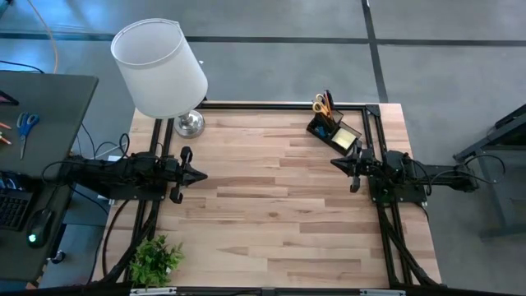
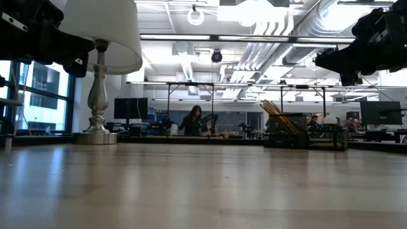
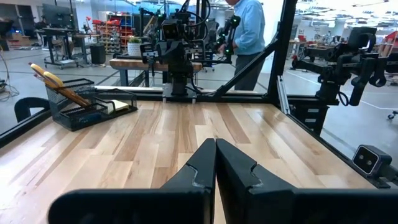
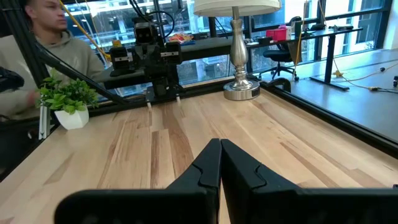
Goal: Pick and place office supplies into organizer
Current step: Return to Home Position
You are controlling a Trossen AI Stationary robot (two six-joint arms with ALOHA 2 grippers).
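Observation:
The black mesh organizer [image 1: 335, 131] stands on the table's far right part, also seen in the left wrist view [image 3: 87, 102] and the low view [image 2: 305, 130]. Yellow-handled scissors [image 1: 322, 104] and thin pens [image 3: 59, 84] stick up out of its tall compartment. A yellow sticky-note pad [image 1: 349, 136] lies in its low part. My left gripper [image 1: 197, 175] hangs shut above the table's left side, pointing level toward the right. My right gripper [image 1: 335, 164] hangs shut above the right side, just in front of the organizer, pointing left. Neither holds anything.
A white-shaded lamp [image 1: 160, 66] with a silver base [image 4: 241, 87] stands at the far left corner. A small potted plant [image 1: 154, 259] sits at the near left corner. A black frame [image 1: 279, 105] runs along the table's far edge. People show in the room beyond.

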